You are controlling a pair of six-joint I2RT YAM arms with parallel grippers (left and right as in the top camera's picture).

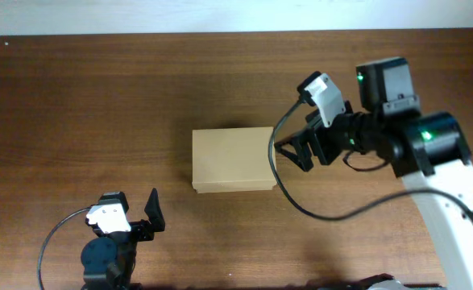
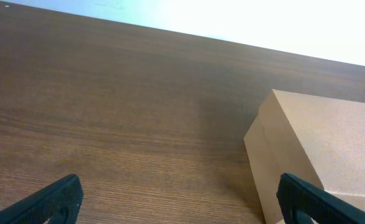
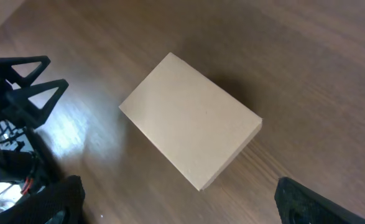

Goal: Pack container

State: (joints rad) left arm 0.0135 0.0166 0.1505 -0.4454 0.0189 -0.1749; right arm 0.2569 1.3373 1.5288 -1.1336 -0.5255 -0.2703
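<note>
While both arms hang apart from it, the container lies shut, lid flat, at the middle of the wooden table, with its long edges running from 9 to 3 o'clock as seen from overhead. Bare wood shows along all four of its edges. The widest stretch runs toward 9 and 12 o'clock, as far as the table's far edge against the pale wall.

The right gripper hovers beside the box's 3 o'clock edge. Its jaws are spread wide and hold nothing, and its wrist view shows the box lying between and beyond the fingers, untouched. The left gripper sits toward 7 o'clock, well apart from the box, its jaws likewise at full spread and empty.

Count: one container, one table, two arms, two grippers.
</note>
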